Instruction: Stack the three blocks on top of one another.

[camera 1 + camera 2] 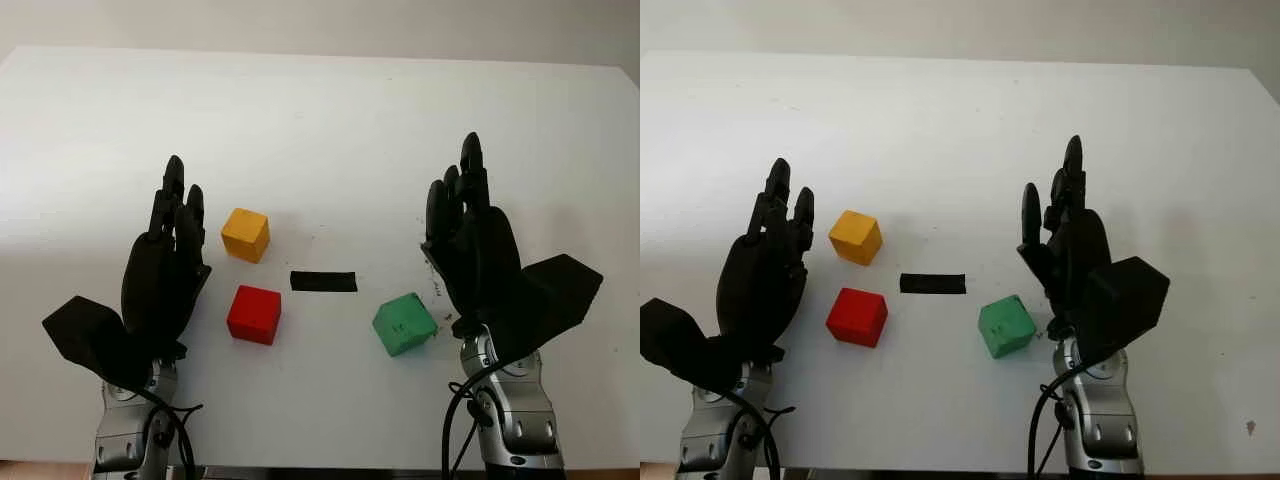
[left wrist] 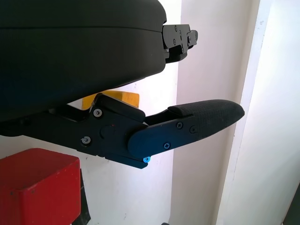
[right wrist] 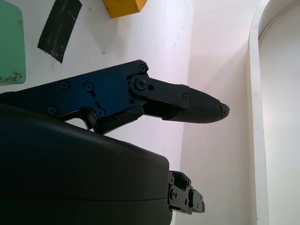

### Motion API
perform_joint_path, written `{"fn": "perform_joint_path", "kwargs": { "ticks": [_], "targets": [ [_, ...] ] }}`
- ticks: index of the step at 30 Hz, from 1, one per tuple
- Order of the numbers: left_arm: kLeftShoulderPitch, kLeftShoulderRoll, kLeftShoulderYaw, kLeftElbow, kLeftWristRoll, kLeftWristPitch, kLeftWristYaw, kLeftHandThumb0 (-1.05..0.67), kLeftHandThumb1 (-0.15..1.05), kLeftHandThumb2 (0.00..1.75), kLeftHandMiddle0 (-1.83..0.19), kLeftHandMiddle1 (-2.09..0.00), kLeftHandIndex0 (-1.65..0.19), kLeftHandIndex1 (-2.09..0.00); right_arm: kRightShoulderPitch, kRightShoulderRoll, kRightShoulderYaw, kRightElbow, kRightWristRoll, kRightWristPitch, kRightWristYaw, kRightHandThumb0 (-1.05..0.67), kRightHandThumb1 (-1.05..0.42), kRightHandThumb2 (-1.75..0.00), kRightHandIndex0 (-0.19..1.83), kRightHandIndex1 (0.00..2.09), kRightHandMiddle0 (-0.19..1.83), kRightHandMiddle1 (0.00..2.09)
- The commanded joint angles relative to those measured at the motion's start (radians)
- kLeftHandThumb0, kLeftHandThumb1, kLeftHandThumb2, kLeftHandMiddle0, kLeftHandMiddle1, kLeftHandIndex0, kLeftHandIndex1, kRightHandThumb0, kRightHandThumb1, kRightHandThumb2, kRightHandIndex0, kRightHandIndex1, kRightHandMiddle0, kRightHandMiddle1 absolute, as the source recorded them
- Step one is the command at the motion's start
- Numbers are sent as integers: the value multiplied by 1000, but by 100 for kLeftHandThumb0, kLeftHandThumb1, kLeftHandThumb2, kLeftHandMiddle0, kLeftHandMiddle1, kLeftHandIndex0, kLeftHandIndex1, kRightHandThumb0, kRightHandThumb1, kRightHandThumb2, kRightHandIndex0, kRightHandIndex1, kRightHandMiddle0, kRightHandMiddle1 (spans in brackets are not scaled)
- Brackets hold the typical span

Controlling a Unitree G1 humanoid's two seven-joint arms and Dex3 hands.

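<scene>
On the white table (image 1: 330, 130), three blocks surround black tape (image 1: 323, 281).

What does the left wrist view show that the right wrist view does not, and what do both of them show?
Left wrist view: the red block, close beside the open left hand.

Right wrist view: the green block and the black tape strip, beyond the open right hand.

Both: the yellow block, partly hidden behind the hand in the left wrist view, and the white table. No block is stacked yet.
</scene>
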Motion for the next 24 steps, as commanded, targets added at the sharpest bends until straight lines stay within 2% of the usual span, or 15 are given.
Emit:
{"fn": "perform_joint_path", "kwargs": {
  "ticks": [1,11,16,19,21,24],
  "targets": [
    [4,3,-2,-8,1,-10,-4,-77,105,68,10,-5,10,-5,9,0,-1,-10,2,-8,1,-67,-105,-64,-19,0,-19,0],
    [-6,3,0,0,-10,-5,-11,-76,105,68,11,-5,11,-5,6,-7,-4,0,-3,-17,4,-66,-105,-64,-19,0,-19,0],
    [8,23,16,-46,28,-31,11,-73,105,65,4,-8,6,-7,1,-2,-9,-10,8,-9,3,-65,-105,-63,-19,0,-19,0],
    [12,74,35,-52,165,-155,53,-67,105,53,-18,-10,-8,-11,-9,-1,-10,-9,12,-9,3,-64,-105,-63,-19,0,-19,0],
    [19,131,49,-90,268,-175,75,-67,105,42,-35,-8,-29,-11,-13,0,-9,-6,8,-12,0,-64,-105,-63,-19,0,-19,0],
    [30,235,82,-163,302,-156,22,-72,105,27,-27,-3,-37,-8,-16,2,-5,-5,-7,-18,-13,-64,-105,-62,-19,0,-19,0]
  ]
}}
